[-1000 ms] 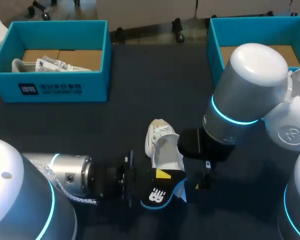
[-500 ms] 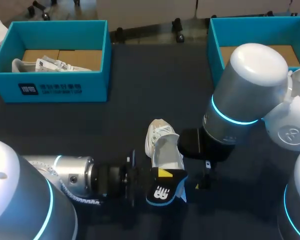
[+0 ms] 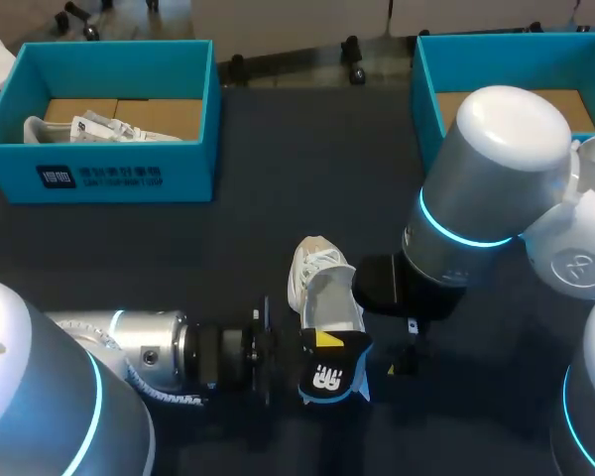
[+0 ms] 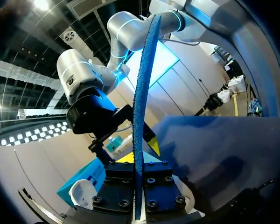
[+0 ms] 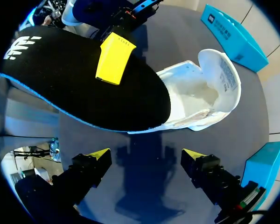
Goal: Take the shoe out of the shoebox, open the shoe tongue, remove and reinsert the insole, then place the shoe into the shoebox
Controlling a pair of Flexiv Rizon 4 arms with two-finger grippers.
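The white shoe [image 3: 317,283] lies on its sole near the middle of the dark desk [image 3: 307,178], outside both boxes, its toe towards the far side. In the right wrist view its tongue is folded back with the printed label side showing, and the pale inside of the shoe is open to view.

The black insole [image 3: 330,375] is out of the shoe, at its heel end and overlapping it in the head view; whether the two touch cannot be told. The insole's logo side faces up and a thin blue edge runs round it. The left tool [image 3: 320,349] is clamped on the insole: the left wrist view shows the insole edge-on, pinched between the two fingers, and the right wrist view shows one yellow tip pressed flat on its black face. The left arm [image 3: 149,352] lies low, coming in from the near left.

The right tool [image 5: 144,156] is on the shoe's right side, spread wide with nothing between its yellow tips, only bare desk under it; the shoe and insole lie ahead of it. The right arm [image 3: 486,169] bends in from the right.

The left shoebox [image 3: 99,174], teal, stands at the far left, well apart from the shoe, with a second white shoe [image 3: 79,127] inside. The right shoebox [image 3: 426,79], also teal, is at the far right, partly hidden by the right arm, its brown floor showing
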